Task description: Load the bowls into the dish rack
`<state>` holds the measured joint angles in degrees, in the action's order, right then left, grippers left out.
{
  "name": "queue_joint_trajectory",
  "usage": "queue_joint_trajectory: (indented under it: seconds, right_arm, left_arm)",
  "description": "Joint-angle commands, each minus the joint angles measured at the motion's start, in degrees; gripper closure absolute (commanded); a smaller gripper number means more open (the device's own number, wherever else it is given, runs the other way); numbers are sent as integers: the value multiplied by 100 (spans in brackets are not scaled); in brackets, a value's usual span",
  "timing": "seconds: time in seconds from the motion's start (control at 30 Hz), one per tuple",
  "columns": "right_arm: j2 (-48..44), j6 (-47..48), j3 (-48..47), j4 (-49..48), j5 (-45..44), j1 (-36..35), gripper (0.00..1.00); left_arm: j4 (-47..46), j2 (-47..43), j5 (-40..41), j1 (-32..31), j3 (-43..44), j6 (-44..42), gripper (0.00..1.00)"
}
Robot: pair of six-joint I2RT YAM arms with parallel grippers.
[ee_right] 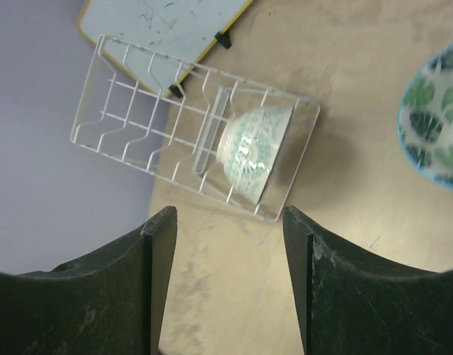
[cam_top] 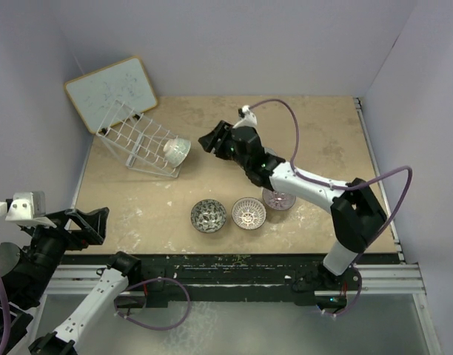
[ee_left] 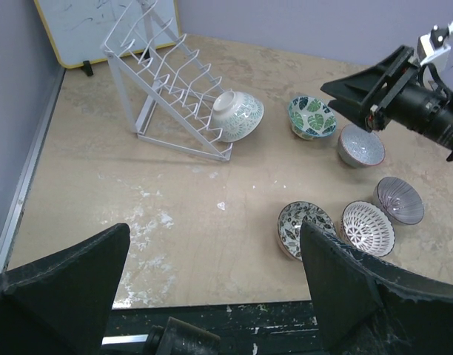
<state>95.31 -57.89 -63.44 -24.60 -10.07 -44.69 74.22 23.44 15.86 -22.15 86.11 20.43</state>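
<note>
The dish rack [ee_left: 171, 92], upper left in the left wrist view, is smooth white-coated wire. The bowl [ee_left: 238, 116] on it looks glossy glazed ceramic; the tabletop [ee_left: 86, 192] is matt and scuffed

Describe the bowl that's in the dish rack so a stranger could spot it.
Find the white wire dish rack by the whiteboard at the table's far left. At its lower end rests a pale bowl with green patterning, tipped on its side. It alone touches the rack; the other bowls sit upright on the table.
</note>
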Motion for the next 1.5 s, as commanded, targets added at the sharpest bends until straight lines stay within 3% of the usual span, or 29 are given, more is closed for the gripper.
queue_joint_trajectory:
  seconds: [0.0, 0.17, 0.27, 0.87, 1.07, 1.37, 1.47]
  right_arm:
    - [496, 2294, -1637, 2107, -605, -23, 38]
    - [1832, 3318, -3581, 3971, -875, -30, 38]
    - [2263, 3571, -4024, 4226, -1010, -23, 39]
    - [3240, 4142, -4403, 4294, -1884, -17, 44]
    - [3459, 4359, -4508, 4105, -1868, 74, 60]
    - [3651, 4383, -4512, 4048, -1814, 157, 62]
    - [3669, 4382, -4522, 3999, -1817, 173, 72]
  left_arm:
    - [-310, 197, 129, 18, 210, -50, 1]
    - [-310, 148, 173, 27, 65, -35, 1]
    - [-293, 108, 191, 24, 12, -38, 1]
    - [-374, 144, 334, 18, -282, -126, 1]
    - [-381, 108, 392, 18, -350, -99, 1]
    - [-300, 24, 436, 18, -357, -54, 1]
    - [-265, 2, 449, 17, -335, -39, 1]
